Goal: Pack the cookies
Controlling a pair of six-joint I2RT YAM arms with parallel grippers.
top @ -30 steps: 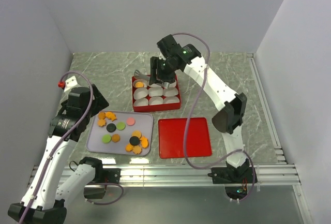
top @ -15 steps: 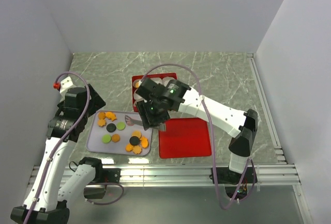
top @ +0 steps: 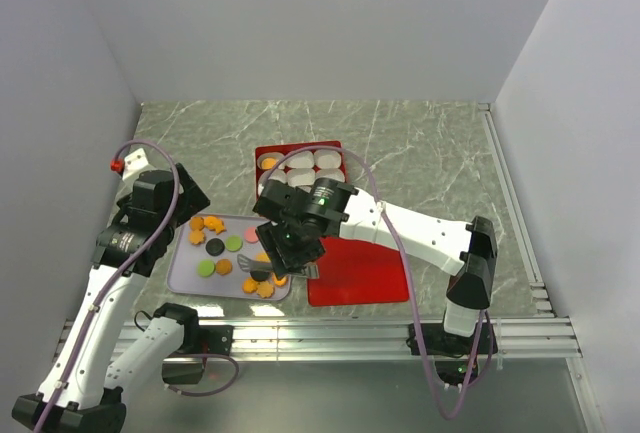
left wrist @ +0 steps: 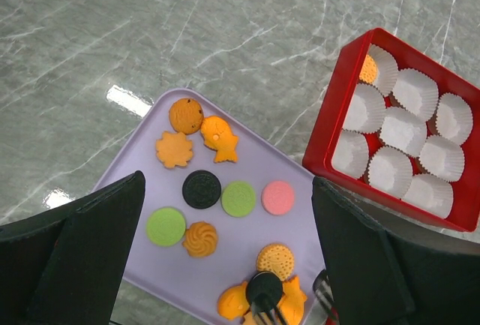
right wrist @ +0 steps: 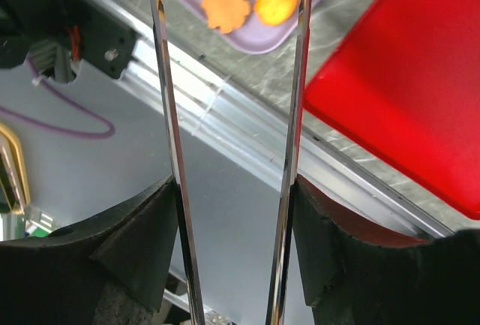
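Right tool (top: 262, 273): wide, over the right edge of the purple tray (top: 180, 271).
Left tool (left wrist: 226, 181): wide, above the tray.
Cookies (left wrist: 238, 198): on the tray.

About a dozen small flat cookies (left wrist: 238, 199), face up on a lilac tray (left wrist: 247, 161). At the far corner, a round orange chip cookie (left wrist: 185, 115), a fish-like orange piece (left wrist: 218, 137) just beside it, and an orange flower shape (left wrist: 174, 149) nearby. Across the middle, apart from each other: black disc (left wrist: 201, 188), green disc (left wrist: 238, 199), pink disc (left wrist: 278, 197). Nearer: second green disc (left wrist: 166, 226) next to an orange swirl (left wrist: 200, 239). At the near end, a tight cluster: round orange biscuit (left wrist: 275, 260), second black disc (left wrist: 264, 289), orange flower pieces (left wrist: 234, 302) underneath. One more orange cookie (left wrist: 367, 70) sitting in a corner paper cup (left wrist: 388, 70) of the red box (left wrist: 334, 111).
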